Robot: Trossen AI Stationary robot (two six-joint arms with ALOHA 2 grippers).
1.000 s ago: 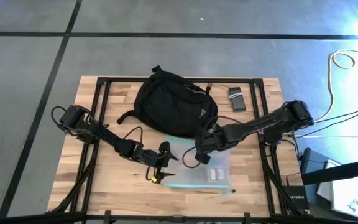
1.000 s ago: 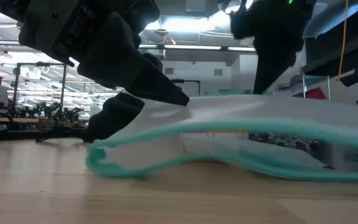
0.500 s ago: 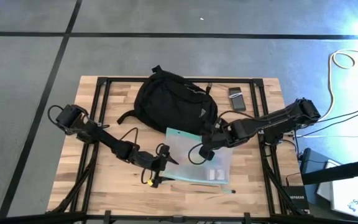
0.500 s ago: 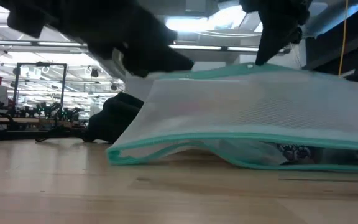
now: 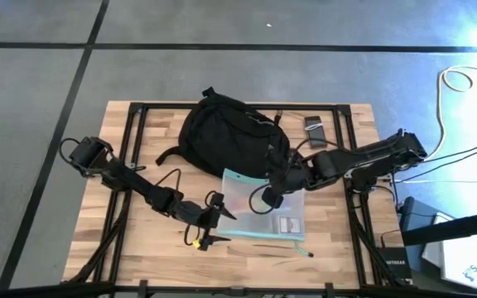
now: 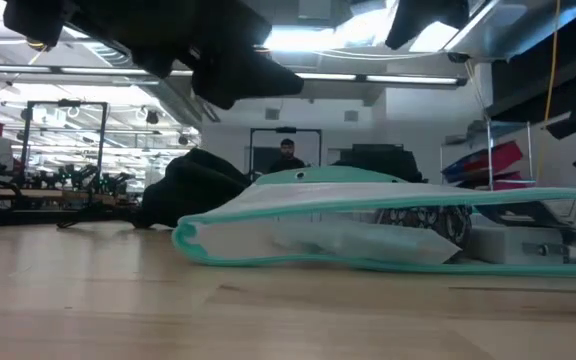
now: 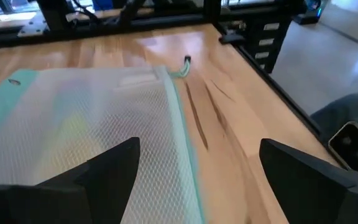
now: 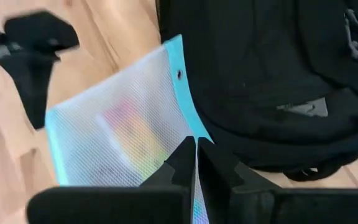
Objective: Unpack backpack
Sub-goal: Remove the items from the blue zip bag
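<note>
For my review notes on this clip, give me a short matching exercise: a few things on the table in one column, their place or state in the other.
Things:
1. backpack
2. zip pouch
3. left pincer
4. right pincer

Places or states:
A. shut, well above the pouch's edge nearest the backpack
B. open, at the pouch's opposite side
C. lying flat on the wood, teal-edged
D. at the far side of the table, black

Pairs: 1-D, 2-C, 3-B, 4-A
</note>
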